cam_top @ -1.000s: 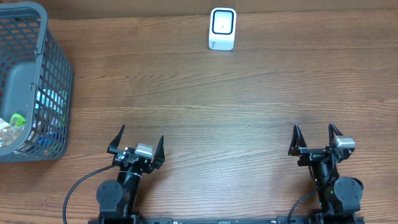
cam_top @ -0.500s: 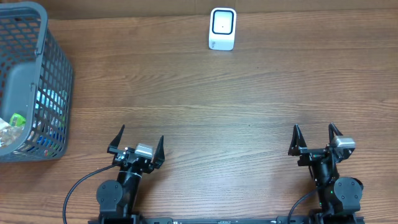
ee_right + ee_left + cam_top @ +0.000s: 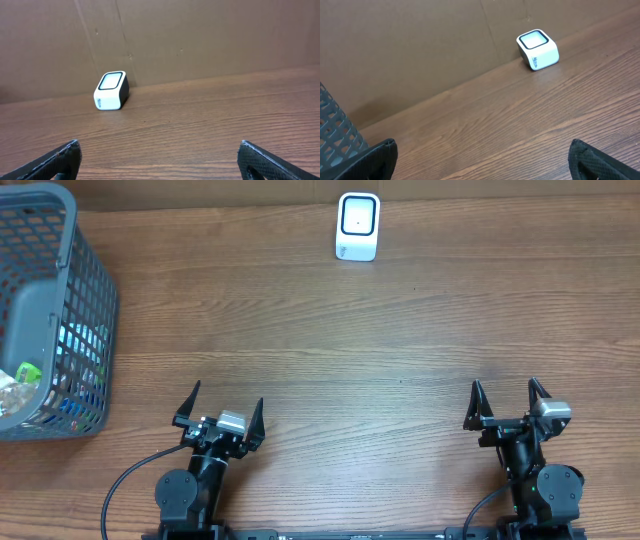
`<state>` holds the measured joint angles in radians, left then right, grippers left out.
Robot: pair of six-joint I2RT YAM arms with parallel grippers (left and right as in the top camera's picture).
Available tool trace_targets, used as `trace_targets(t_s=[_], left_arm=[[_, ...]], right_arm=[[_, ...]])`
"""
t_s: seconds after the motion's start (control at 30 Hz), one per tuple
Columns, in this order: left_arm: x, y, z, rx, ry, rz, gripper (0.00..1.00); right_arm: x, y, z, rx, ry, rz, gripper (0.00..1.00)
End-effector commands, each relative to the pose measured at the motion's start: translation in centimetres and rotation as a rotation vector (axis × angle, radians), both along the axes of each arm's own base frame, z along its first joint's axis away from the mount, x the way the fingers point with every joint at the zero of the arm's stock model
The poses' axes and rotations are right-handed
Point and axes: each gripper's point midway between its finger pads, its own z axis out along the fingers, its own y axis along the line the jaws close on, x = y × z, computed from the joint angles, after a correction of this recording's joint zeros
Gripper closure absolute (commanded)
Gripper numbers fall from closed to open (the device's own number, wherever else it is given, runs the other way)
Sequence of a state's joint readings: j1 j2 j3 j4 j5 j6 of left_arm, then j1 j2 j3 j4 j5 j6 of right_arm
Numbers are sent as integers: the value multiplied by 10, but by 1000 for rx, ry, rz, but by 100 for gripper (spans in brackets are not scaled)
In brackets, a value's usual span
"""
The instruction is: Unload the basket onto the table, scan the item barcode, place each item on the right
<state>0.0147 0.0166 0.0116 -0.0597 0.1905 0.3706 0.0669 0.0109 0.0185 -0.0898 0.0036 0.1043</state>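
A white barcode scanner [image 3: 358, 225] with a dark-framed window stands at the table's far edge; it also shows in the left wrist view [image 3: 537, 50] and the right wrist view [image 3: 112, 90]. Packaged items [image 3: 80, 345], among them a green one [image 3: 27, 371], lie inside the grey mesh basket [image 3: 95, 290] at the far left. No barcode shows on them. My left gripper [image 3: 228, 395] [image 3: 481, 147] hangs open over bare wood near the front edge, holding nothing. Open and just as empty, my right gripper [image 3: 506, 385] [image 3: 159, 146] sits at the front right.
A brown cardboard wall [image 3: 200, 35] rises right behind the scanner along the table's back edge. The basket's mesh wall [image 3: 335, 140] shows at the left edge of the left wrist view. Wood-grain tabletop [image 3: 350, 350] lies between the grippers and the scanner.
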Motion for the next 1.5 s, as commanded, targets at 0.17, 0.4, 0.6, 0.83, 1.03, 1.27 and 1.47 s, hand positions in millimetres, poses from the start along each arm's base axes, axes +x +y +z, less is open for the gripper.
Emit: trace_targets(t_s=[0.17, 0.4, 0.6, 0.83, 1.03, 1.27, 1.47], left_arm=[[0, 3, 0, 15, -9, 15, 0], [0, 3, 0, 15, -9, 15, 0], [0, 2, 0, 14, -9, 11, 1], [0, 1, 1, -20, -8, 6, 0], [0, -2, 9, -21, -40, -14, 0], [-1, 0, 33, -132, -104, -4, 0], [-5, 0, 53, -155, -137, -5, 0]], right_arm=[[0, 2, -2, -4, -5, 7, 0], [0, 2, -2, -3, -5, 10, 0], [0, 2, -2, -3, -5, 10, 0], [0, 2, -2, -3, -5, 11, 0], [0, 6, -1, 5, -5, 32, 0], [-1, 6, 0, 6, -3, 33, 0], [-4, 6, 10, 3, 7, 33, 0]])
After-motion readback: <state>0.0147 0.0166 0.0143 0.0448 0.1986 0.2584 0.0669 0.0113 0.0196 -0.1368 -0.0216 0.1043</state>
